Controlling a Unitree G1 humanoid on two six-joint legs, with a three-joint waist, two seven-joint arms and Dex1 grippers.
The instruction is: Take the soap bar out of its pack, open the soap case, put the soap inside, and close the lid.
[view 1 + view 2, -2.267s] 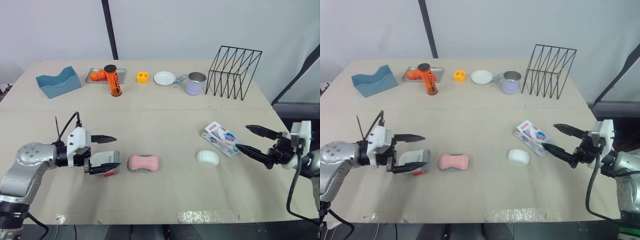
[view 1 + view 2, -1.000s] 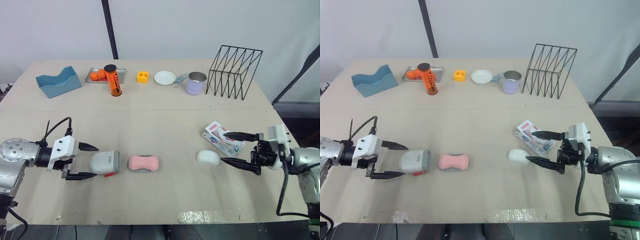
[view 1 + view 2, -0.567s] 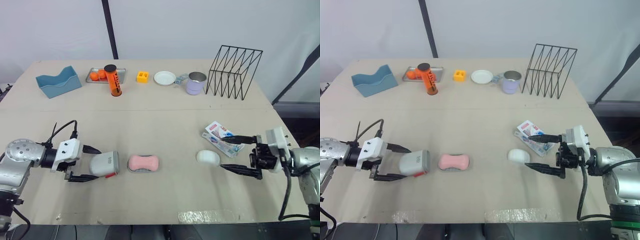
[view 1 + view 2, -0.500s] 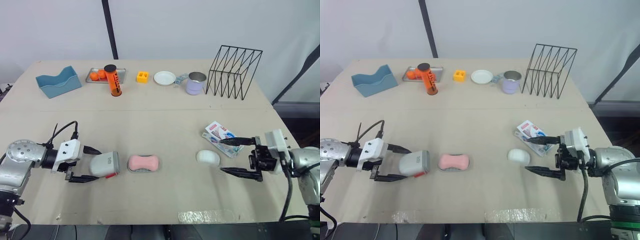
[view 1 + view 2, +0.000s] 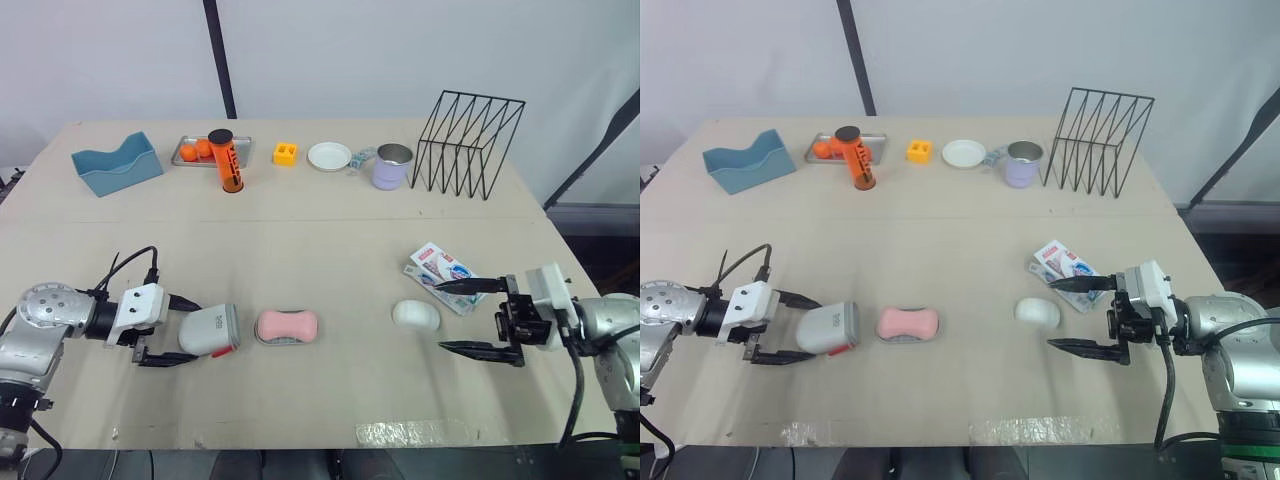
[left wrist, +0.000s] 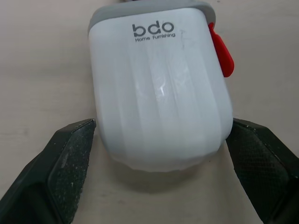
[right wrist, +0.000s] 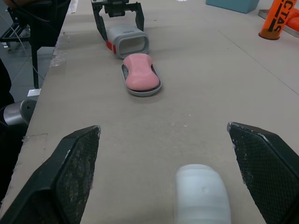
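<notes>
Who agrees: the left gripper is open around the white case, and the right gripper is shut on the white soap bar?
Wrong: the right gripper is open, fingers spread clear of the white soap bar, as the right wrist view shows. The rest holds.

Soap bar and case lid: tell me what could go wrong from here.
1. The open right gripper reaches only the near end of the rounded soap bar. Closing there could squirt the bar away.
2. One of its fingers hangs by the soap pack, which might get snagged and dragged along.
3. The open left gripper straddles the smooth, rounded case lid. A squeeze could twist the lid or push it into the pink-topped base beside it.
</notes>
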